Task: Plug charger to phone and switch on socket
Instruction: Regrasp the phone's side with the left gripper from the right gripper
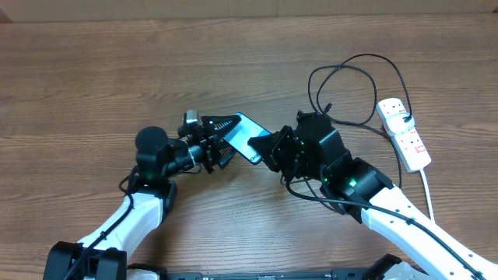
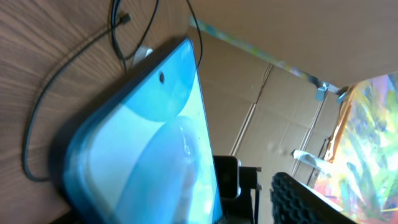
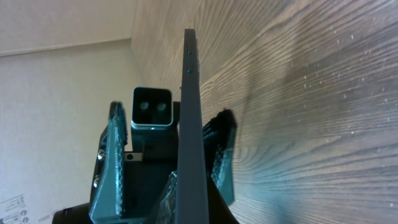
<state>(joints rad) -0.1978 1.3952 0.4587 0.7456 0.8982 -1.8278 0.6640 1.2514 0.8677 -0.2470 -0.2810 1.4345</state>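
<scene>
The phone, slim with a light blue screen, is held tilted above the table between both arms. My right gripper is shut on its right end; in the right wrist view the phone stands edge-on in that gripper. My left gripper straddles the phone's other end with its jaws open: one teal finger stands well off the phone, the other lies close beside it. The screen slants through the middle of the left wrist view. The charger's black cable loops on the table toward the socket.
The white power strip lies at the right with its cord trailing toward the front edge. The cable's loose end rests just behind the right arm. Bare wood table stretches to the left and back.
</scene>
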